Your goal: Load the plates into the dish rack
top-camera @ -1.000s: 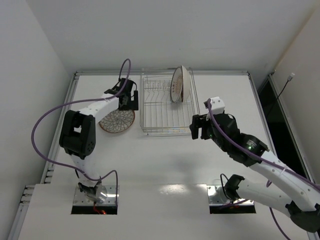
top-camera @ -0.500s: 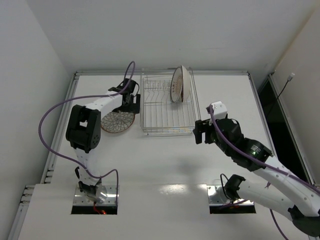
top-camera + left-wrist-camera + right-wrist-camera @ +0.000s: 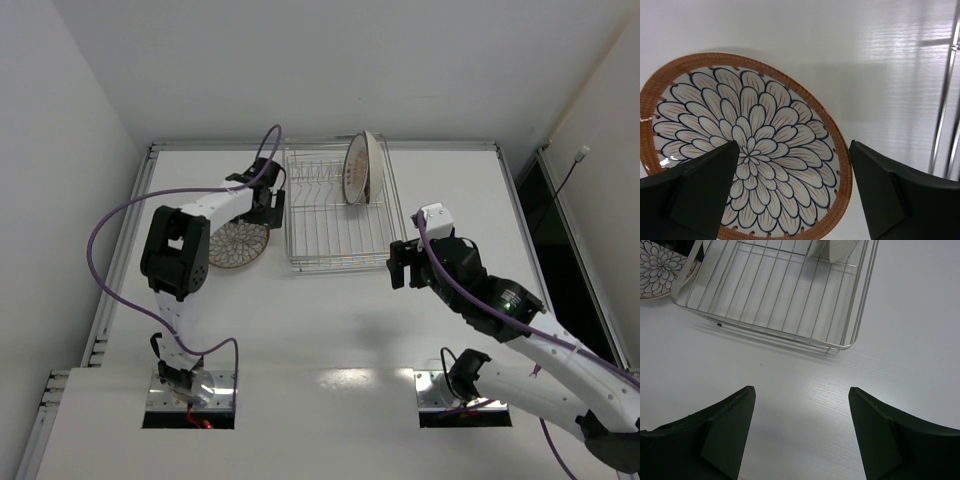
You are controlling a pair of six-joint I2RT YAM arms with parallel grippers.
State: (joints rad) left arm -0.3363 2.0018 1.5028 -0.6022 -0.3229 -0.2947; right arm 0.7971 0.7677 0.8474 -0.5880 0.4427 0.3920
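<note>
Hovering over round brown-rimmed petal-pattern ceramic plate (image 3: 747, 150), left gripper (image 3: 793, 150) has fingers spread wide, nothing held, prob. lining up to straddle the rim. Plate lies flat on white table (image 3: 330, 320), just left of silver wire dish rack (image 3: 325, 232). Orange-and-white round plate (image 3: 355, 170) stands upright betw. far tines. Right gripper (image 3: 800, 390), also wide open & empty, waits near rack's front-right corner.

A white desk (image 3: 330, 320) carries a petal-patterned plate (image 3: 238, 244) lying flat at far left, just beside a wire dish rack (image 3: 340, 266) at far centre.
</note>
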